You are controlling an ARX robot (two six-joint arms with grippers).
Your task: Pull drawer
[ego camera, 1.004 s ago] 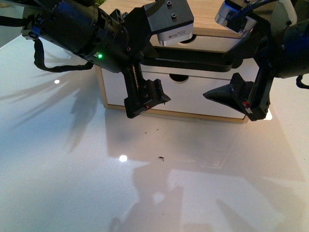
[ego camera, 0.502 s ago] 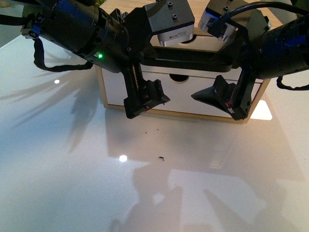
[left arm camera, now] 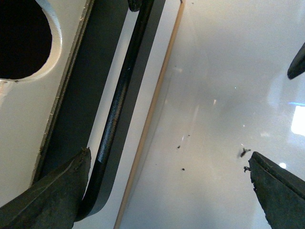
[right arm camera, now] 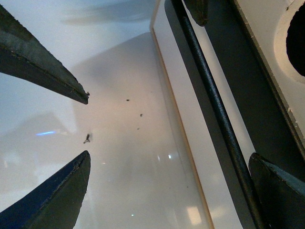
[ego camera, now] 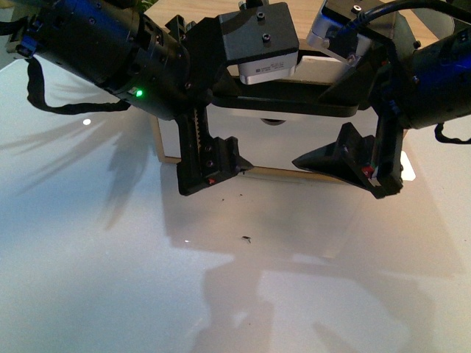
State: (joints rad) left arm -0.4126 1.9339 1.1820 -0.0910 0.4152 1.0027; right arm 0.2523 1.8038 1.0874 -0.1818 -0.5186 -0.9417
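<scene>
The drawer [ego camera: 325,68] is the upper one of a small light-wood cabinet, with a white front [left arm camera: 26,119] and a half-round notch [left arm camera: 21,38] in its top edge. Its long black bar handle [ego camera: 294,99] runs across the front [right arm camera: 267,28]. My left gripper [ego camera: 239,132] is open at the handle's left part; one finger [left arm camera: 47,200] lies on the drawer side of the bar [left arm camera: 119,100], the other [left arm camera: 281,191] over the table. My right gripper [ego camera: 316,131] is open at the right part, the bar [right arm camera: 214,109] just inside one finger [right arm camera: 281,191].
Below the handle sits a second white drawer front [ego camera: 272,147] with a notch and no handle. The cabinet stands on a glossy white table [ego camera: 110,279]. Small dark specks [ego camera: 245,239] lie on the table before it.
The right gripper swung left toward the handle, then both grippers moved a little away from the cabinet. The drawer has come out a little.
</scene>
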